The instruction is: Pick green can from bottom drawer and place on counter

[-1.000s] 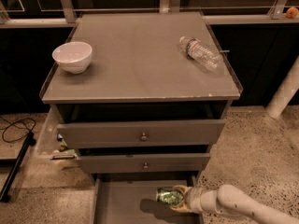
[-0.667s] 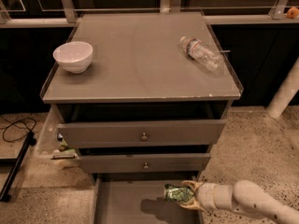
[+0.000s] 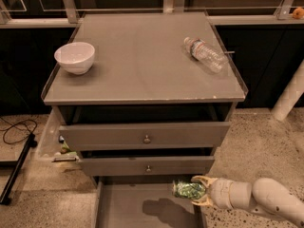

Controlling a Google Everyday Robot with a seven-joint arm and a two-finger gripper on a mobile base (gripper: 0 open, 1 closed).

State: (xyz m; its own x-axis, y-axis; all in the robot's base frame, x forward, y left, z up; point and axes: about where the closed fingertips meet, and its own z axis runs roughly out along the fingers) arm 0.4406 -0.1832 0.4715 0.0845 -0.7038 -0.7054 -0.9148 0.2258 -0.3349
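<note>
The green can (image 3: 188, 189) lies sideways in my gripper (image 3: 199, 191), held above the floor of the open bottom drawer (image 3: 123, 210) at its right side. The gripper's pale fingers are shut on the can's right end, and my white arm (image 3: 266, 201) reaches in from the lower right. The can's shadow falls on the drawer floor below it. The counter (image 3: 142, 65) is the broad grey top of the cabinet, well above the can.
A white bowl (image 3: 74, 57) stands on the counter's left side. A clear plastic water bottle (image 3: 205, 54) lies on its right side. Two upper drawers with round knobs (image 3: 147, 139) stick out slightly. A black cable (image 3: 14, 129) lies on the floor at left.
My gripper has lifted the green can a little higher above the drawer floor and drawn it slightly to the right. Nothing on the counter has moved.
</note>
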